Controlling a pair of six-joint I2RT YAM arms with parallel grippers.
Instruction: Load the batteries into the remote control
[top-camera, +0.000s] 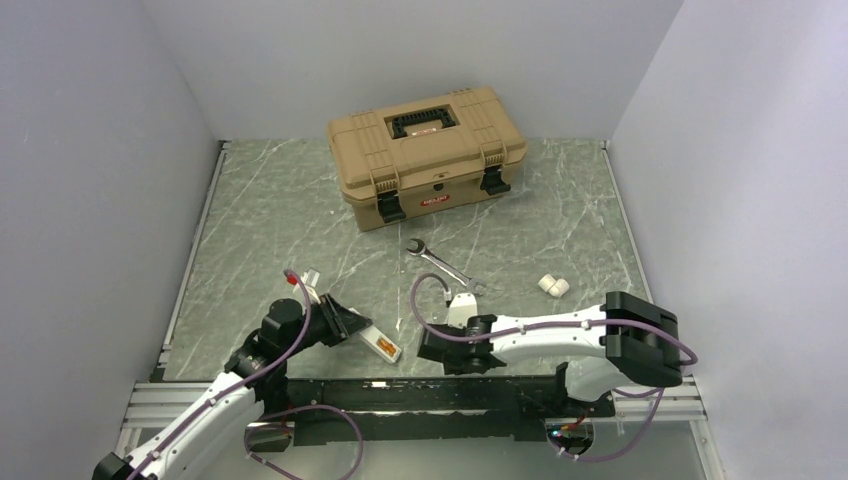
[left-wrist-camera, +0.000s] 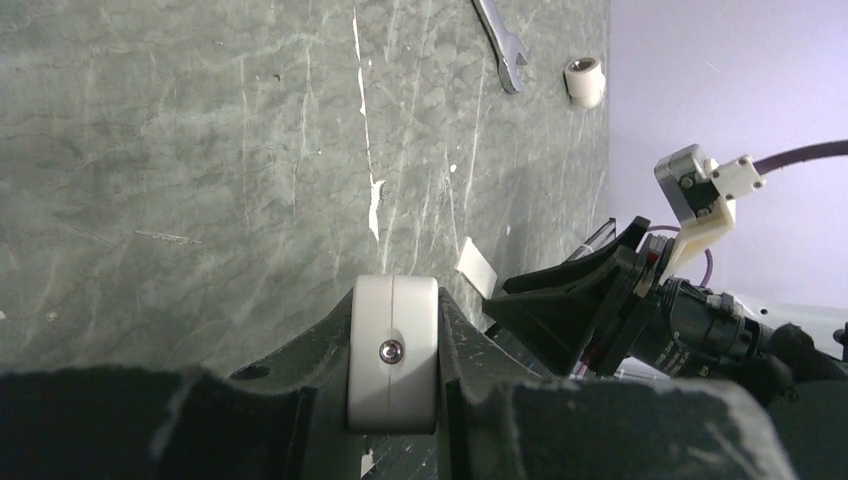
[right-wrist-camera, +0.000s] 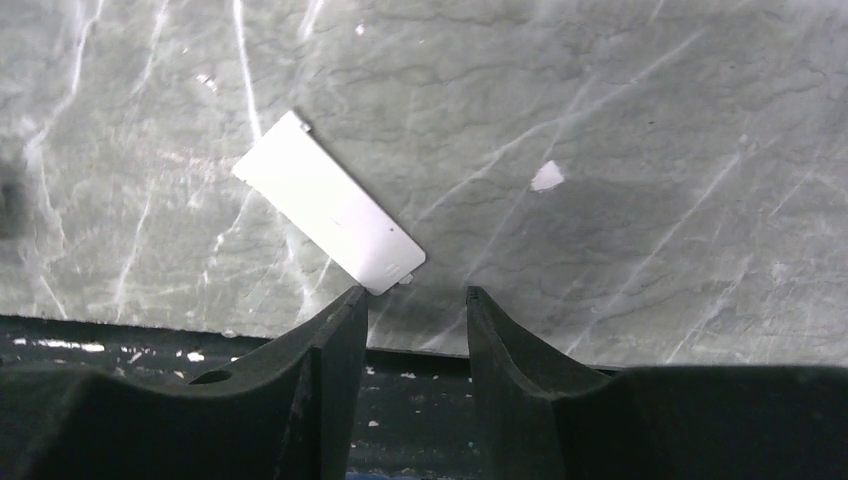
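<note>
Three pale walls around green marbled tabletop

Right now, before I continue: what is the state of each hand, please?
Left hand: closed, holding the remote control.
Right hand: open, holding nothing.

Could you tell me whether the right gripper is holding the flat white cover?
No, the flat white cover lies on the table ahead of the right gripper, whose jaws stand apart with nothing between them.
</note>
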